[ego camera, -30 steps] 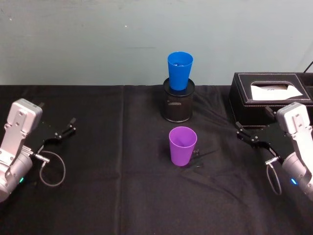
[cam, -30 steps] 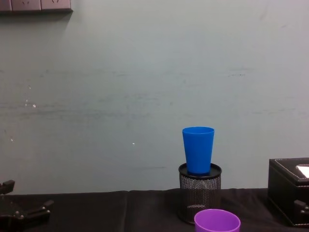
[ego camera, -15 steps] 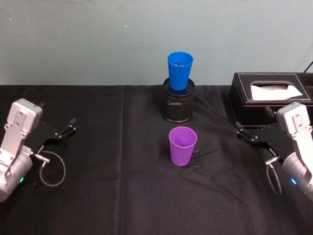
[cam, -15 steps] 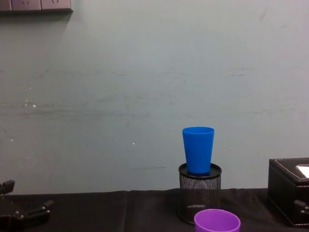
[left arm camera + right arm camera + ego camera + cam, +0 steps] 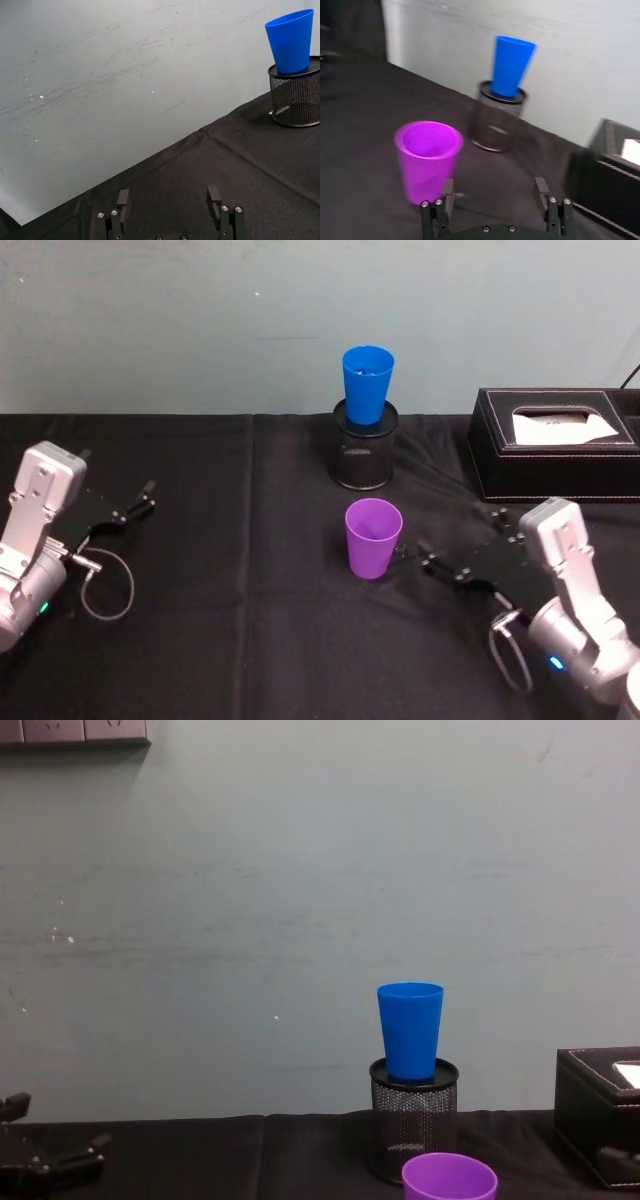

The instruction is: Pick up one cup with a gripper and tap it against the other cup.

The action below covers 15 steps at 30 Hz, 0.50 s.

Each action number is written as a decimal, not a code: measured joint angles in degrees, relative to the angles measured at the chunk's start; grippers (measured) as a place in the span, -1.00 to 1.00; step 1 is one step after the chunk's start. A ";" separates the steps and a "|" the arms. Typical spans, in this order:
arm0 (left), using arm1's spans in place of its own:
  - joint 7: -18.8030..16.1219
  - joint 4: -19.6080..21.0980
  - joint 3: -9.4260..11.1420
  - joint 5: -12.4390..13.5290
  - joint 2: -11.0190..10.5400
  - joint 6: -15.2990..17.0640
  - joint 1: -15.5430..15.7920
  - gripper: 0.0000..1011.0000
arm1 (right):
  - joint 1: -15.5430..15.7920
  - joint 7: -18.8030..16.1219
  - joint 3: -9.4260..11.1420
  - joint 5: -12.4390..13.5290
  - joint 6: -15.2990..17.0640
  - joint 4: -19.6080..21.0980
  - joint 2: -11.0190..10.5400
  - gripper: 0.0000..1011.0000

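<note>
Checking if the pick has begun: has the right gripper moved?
Yes. In the head view the right gripper, open, has swung left from beside the tissue box to right of the purple cup, not touching it. The left gripper sits parked far left.

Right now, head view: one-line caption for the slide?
Open right gripper just right of purple cup; blue cup on upturned mesh holder behind; left gripper parked far left.

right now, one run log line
right gripper: open, beside purple cup, apart | left gripper: open, parked left | blue cup: on upturned mesh holder
</note>
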State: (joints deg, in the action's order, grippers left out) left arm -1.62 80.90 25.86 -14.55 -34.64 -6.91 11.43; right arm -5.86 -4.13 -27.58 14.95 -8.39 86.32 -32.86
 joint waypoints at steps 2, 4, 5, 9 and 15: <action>0.00 0.00 0.00 0.00 0.00 0.00 0.00 0.98 | 0.21 -1.58 -0.40 0.82 -0.24 0.19 0.89 0.98; 0.00 0.00 0.00 0.00 0.00 0.00 0.00 0.98 | 0.14 -2.90 -0.77 1.44 -0.56 -0.03 2.08 0.98; 0.00 0.00 0.00 0.00 0.00 0.00 0.00 0.98 | 0.06 -3.33 -0.84 1.72 -0.64 -0.26 2.53 0.98; 0.00 0.00 0.00 0.00 0.00 0.00 0.00 0.98 | -0.65 -4.80 -1.08 2.66 -0.80 -1.65 4.64 0.98; 0.00 0.00 0.00 0.00 0.00 0.00 0.00 0.98 | -2.16 -6.75 -1.09 3.96 -0.99 -4.85 8.12 0.98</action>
State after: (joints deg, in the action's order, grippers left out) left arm -1.62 80.90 25.86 -14.55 -34.65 -6.91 11.43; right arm -8.03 -10.88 -28.67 18.91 -9.37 81.47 -24.74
